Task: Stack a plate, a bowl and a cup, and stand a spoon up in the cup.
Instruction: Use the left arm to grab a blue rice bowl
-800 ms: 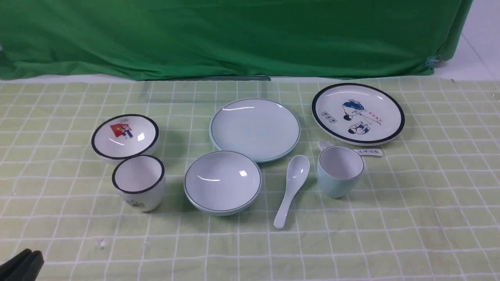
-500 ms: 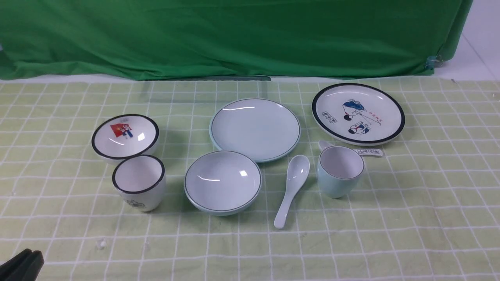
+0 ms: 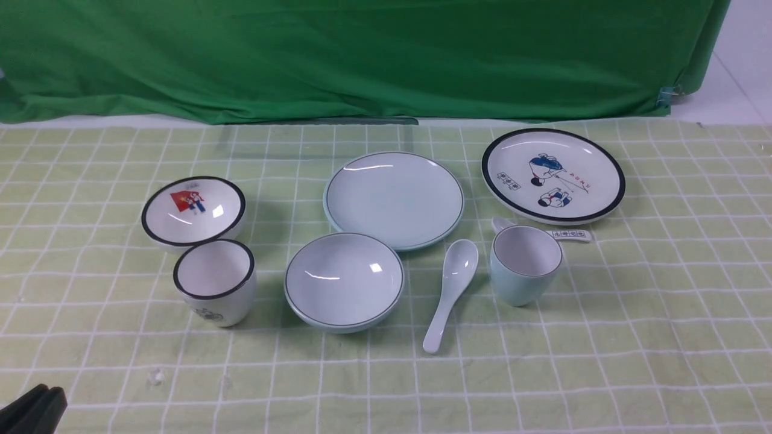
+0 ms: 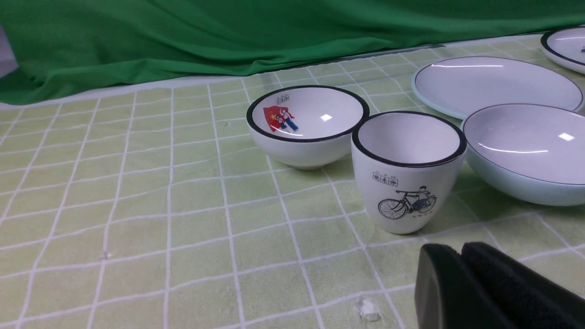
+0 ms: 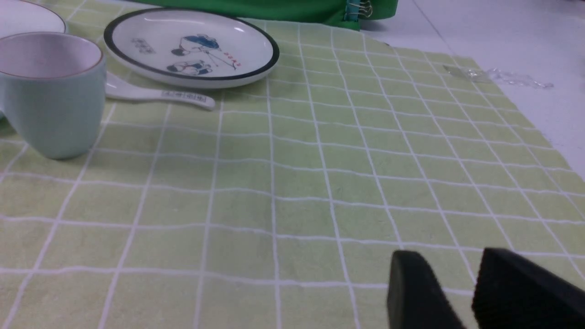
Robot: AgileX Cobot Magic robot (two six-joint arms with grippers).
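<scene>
Front view. Operator: Item positions?
Technician: The plate (image 3: 394,199) lies mid-cloth. The bowl (image 3: 344,280) sits just in front of it. The spoon (image 3: 449,292) lies flat between the bowl and the upright cup (image 3: 526,264). Nothing is stacked.
Operator: Gripper status?
Technician: Left gripper (image 4: 461,256): jaws pressed together, empty, near the white cup (image 4: 408,171). Right gripper (image 5: 450,260): jaws apart, nothing between them, well clear of the cup.
</scene>
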